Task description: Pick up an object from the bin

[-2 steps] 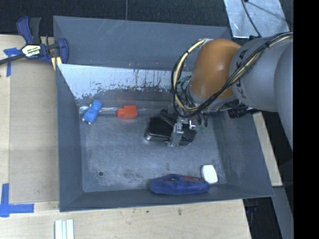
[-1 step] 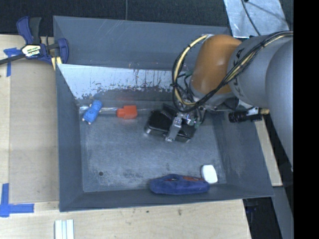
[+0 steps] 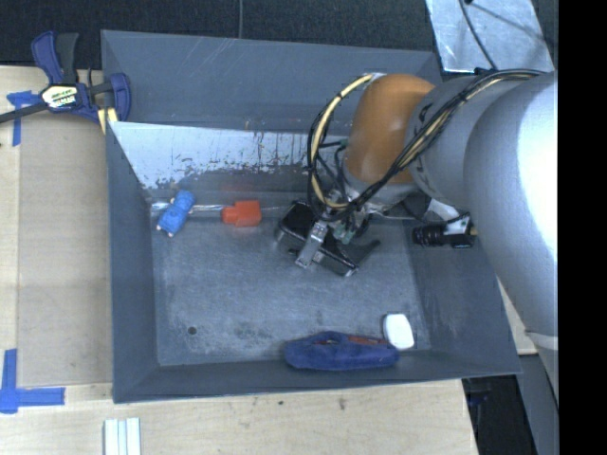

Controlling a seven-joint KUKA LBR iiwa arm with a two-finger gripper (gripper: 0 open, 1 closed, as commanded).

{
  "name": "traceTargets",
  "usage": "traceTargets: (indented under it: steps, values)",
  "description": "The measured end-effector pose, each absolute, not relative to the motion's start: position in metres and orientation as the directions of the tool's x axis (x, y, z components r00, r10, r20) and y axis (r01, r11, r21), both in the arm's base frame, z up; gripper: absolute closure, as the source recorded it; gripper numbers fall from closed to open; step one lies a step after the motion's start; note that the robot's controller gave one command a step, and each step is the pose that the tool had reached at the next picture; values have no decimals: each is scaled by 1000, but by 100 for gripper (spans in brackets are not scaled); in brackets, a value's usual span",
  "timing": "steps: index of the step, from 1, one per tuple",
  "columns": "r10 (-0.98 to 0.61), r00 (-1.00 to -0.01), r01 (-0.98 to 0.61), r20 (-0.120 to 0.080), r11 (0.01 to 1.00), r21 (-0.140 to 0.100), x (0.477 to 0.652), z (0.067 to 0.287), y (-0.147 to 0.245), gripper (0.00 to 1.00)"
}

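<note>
The gripper sits low over bare floor, right of the middle of the grey bin. No object can be seen in its grasp, and I cannot tell whether it is open or closed. Nearest is the small orange block, to its left along the far wall with its long side running left-right; a blue piece lies further left. The blue cloth bundle and white block lie close together by the near wall, so a leftward shift looks the shorter reach.
</note>
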State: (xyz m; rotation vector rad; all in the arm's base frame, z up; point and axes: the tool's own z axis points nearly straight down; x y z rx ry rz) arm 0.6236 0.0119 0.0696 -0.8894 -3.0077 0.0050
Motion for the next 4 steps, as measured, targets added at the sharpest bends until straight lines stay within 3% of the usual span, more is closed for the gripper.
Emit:
traceTargets:
  steps: [1, 2, 3, 4]
  values:
    - [656, -755, 656, 3, 755, 1, 614, 70, 3, 0]
    - [654, -757, 654, 8, 757, -3, 613, 71, 4, 100]
    - [651, -759, 651, 2, 759, -3, 612, 91, 3, 100]
    - [649, -761, 649, 0, 761, -1, 612, 151, 1, 100]
